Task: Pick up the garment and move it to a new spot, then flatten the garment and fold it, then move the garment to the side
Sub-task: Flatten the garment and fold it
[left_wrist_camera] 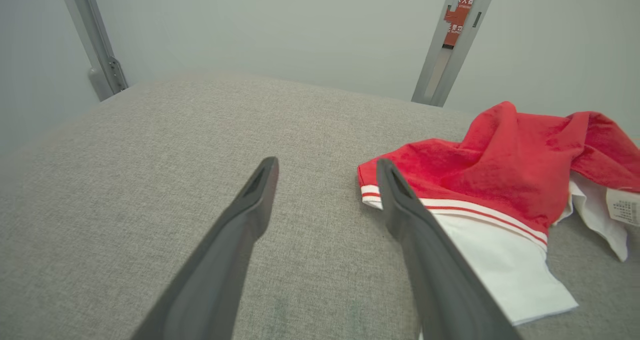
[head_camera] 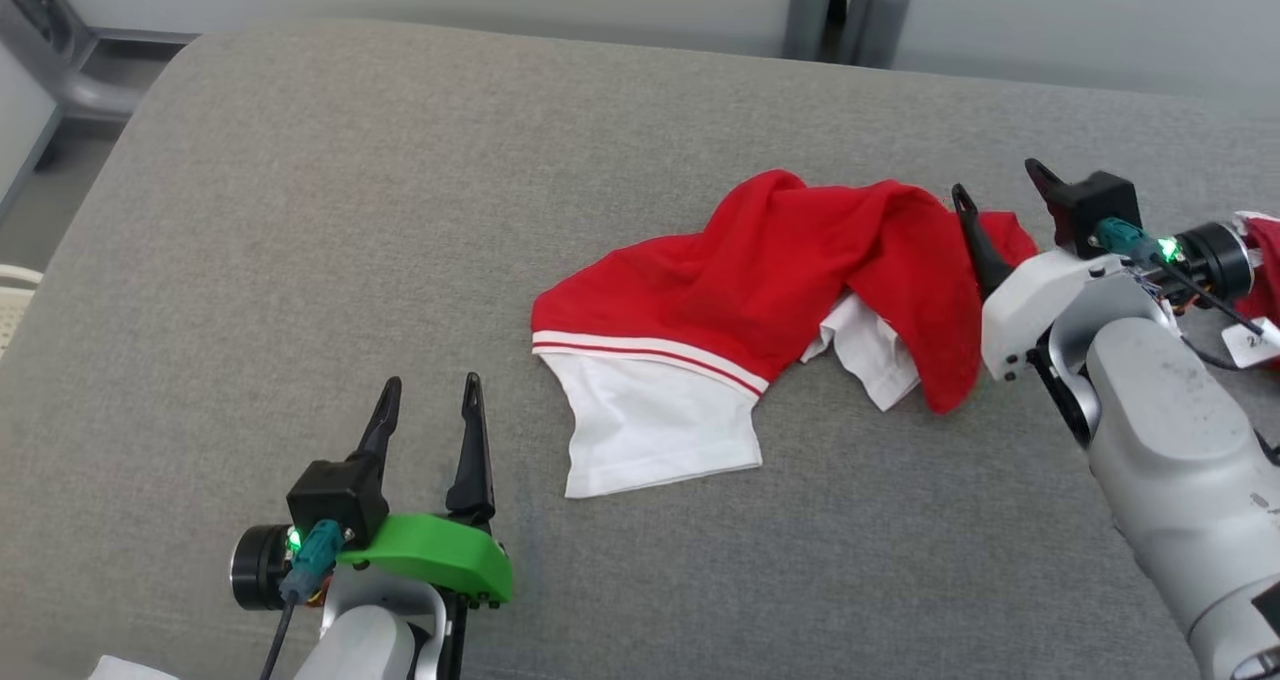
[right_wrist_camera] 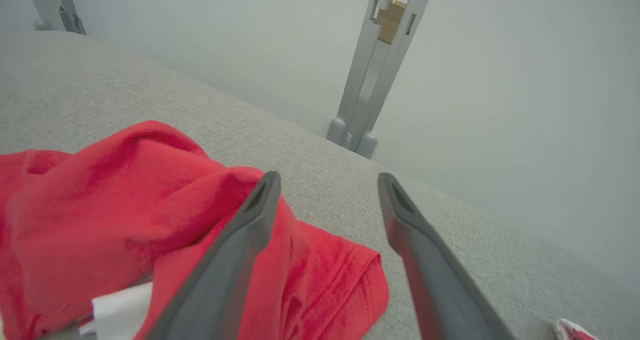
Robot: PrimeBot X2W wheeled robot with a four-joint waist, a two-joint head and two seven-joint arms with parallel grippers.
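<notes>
While looking down from the head, saw a crumpled red cotton garment (head_camera: 760, 290) with a white hem panel and a red-striped white band, heaped on the grey woven padded surface (head_camera: 400, 210), right of centre. Traced its long axis slantwise in that view, from the white hem at the lower left up to the bunched red end at the upper right. Found the hem pointing toward the near edge and the left side, and the red end toward the right side. Saw a second white flap tucked under the red folds near the middle.

Noted the left pincer (head_camera: 432, 385) spread wide and empty over bare surface, apart from the garment, with the white hem just to its right. In the left wrist view, saw the left pincer (left_wrist_camera: 326, 164) with the garment (left_wrist_camera: 500, 170) partly behind that view's right finger and a white care label (left_wrist_camera: 622, 205) at the cloth's far side.

Noted the right pincer (head_camera: 998, 180) likewise wide, clamping nothing, at the garment's red end. In the right wrist view, saw the right pincer (right_wrist_camera: 328, 177) with one finger crossing the red cloth of the garment (right_wrist_camera: 125, 205) and the other over bare surface. Could not tell whether that finger touched the cloth.

Spotted a red and white scrap of cloth (head_camera: 1265, 250) at the right edge, apart from the garment.
</notes>
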